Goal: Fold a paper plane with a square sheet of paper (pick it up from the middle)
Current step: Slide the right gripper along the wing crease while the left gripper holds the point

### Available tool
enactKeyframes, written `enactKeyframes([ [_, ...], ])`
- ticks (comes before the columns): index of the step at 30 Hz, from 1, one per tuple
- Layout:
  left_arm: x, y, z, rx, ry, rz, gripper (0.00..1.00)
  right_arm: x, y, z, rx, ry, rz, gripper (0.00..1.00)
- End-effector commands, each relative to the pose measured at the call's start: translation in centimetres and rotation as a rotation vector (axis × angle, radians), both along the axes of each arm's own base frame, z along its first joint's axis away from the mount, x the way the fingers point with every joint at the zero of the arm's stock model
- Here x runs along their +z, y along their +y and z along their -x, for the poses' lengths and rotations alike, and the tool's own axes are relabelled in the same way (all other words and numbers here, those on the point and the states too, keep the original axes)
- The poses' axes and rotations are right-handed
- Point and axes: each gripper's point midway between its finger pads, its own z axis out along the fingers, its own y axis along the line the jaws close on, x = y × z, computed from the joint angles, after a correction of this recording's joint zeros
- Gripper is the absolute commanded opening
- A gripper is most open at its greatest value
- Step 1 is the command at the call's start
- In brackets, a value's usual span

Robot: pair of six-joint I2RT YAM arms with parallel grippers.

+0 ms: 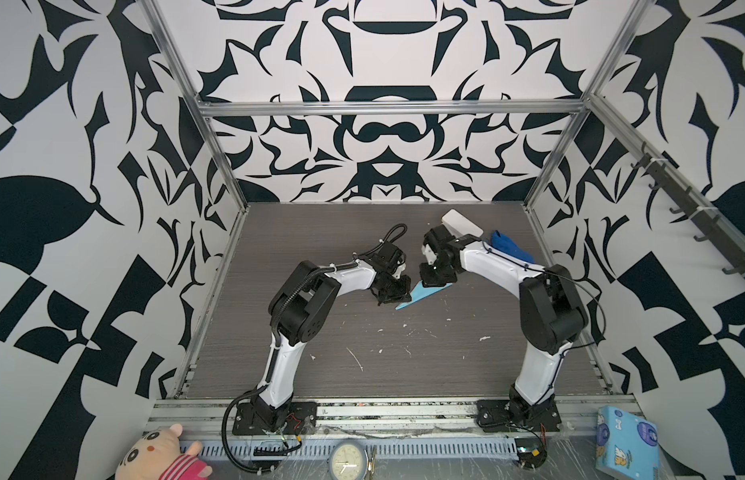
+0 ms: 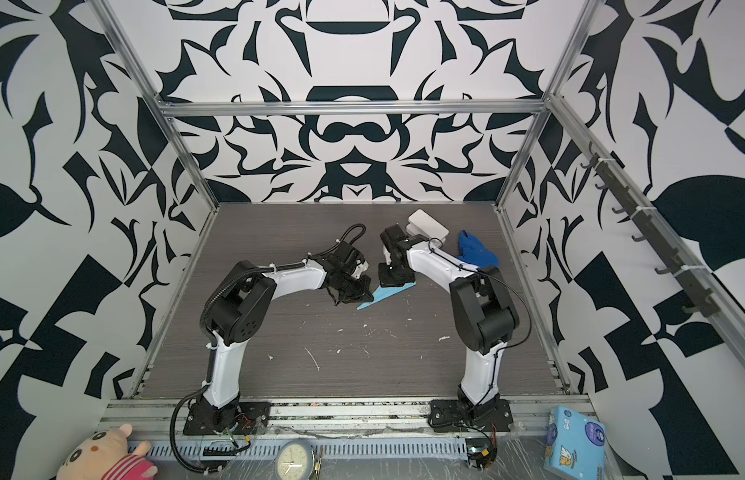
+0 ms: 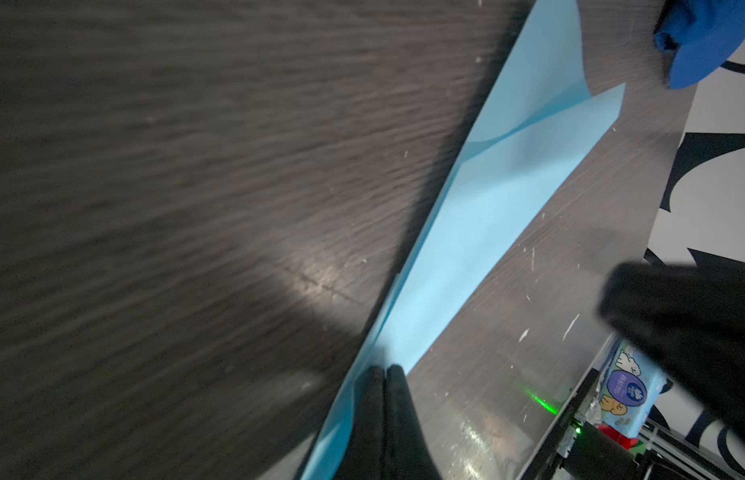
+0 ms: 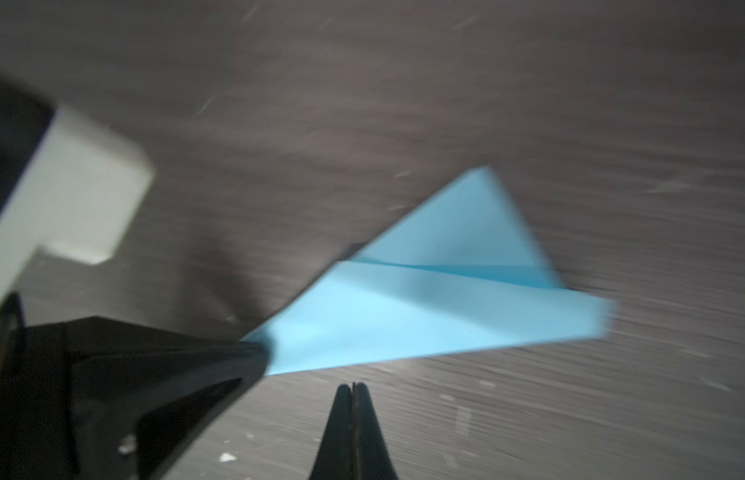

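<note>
Left end effector (image 3: 383, 370) closed at paper plane (image 3: 487, 208) — creases: wrist views only.

My paper plane (image 1: 423, 296) (image 2: 385, 296) is a slim light-blue dart lying just right of the middle in both top views, with its sharp nose towards the lower left and its wide tail towards the upper right. In my left wrist view the paper plane (image 3: 487, 208) runs as a long triangle from bottom centre to upper right, one tail flap curling up. In my right wrist view the paper plane (image 4: 425, 316) is blurred and shows a crease along its length.
</note>
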Motion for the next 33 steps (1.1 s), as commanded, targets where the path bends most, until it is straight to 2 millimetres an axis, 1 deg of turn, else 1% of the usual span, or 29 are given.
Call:
enactKeyframes([
  [1,-6.1,4.9,2.5,0.028,0.12,-0.254,0.0,0.6,1.7,-0.8,0.01,0.001,-0.054,0.0],
  [7,-6.0,4.9,2.5,0.029,0.122,-0.251,0.0,-1.4,0.8,-0.3,0.006,0.038,0.01,0.0],
  [13,-5.4,4.5,2.3,0.033,0.117,-0.233,0.0,-2.8,-0.1,0.2,0.006,0.061,0.067,0.0],
  [16,-4.6,4.1,2.0,0.045,0.115,-0.203,0.01,-3.4,-0.8,0.5,0.001,0.073,0.098,0.0],
  [18,-3.8,3.7,1.7,0.053,0.113,-0.175,0.04,-3.8,-1.0,0.7,0.003,0.081,0.11,0.0],
  [21,-2.2,3.1,1.4,0.055,0.108,-0.123,0.08,-4.5,-1.4,1.1,-0.001,0.099,0.125,0.0],
  [24,-0.7,2.5,1.8,0.058,0.134,-0.071,0.11,-5.0,-1.5,1.4,-0.003,0.108,0.13,0.0],
  [26,0.1,2.5,2.0,0.071,0.136,-0.051,0.12,-5.1,-1.5,1.4,-0.003,0.109,0.125,0.0],
  [30,0.9,2.7,1.8,0.079,0.126,-0.056,0.13,-5.5,-1.4,1.4,-0.004,0.117,0.124,0.0],
  [33,0.8,2.8,1.8,0.084,0.128,-0.064,0.13,-5.6,-1.4,1.5,-0.003,0.12,0.125,0.0],
])
